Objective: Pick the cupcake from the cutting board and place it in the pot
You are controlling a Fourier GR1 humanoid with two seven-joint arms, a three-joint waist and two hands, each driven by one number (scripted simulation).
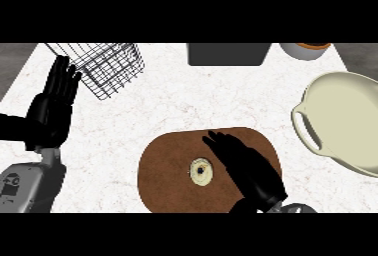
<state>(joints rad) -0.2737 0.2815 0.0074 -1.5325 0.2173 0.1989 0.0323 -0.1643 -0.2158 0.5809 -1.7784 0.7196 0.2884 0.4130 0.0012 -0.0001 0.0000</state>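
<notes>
Cupcake point(201, 171) sits on cutting board point(170, 170) beside outstretched right hand point(247, 167); cream pot point(351, 122) holds nothing.

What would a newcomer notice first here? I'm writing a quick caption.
The black right hand lies with straight fingers over the oval brown cutting board, just right of the small pale cupcake. At the right edge sits the large cream pot; the open left hand rests at the left.
</notes>
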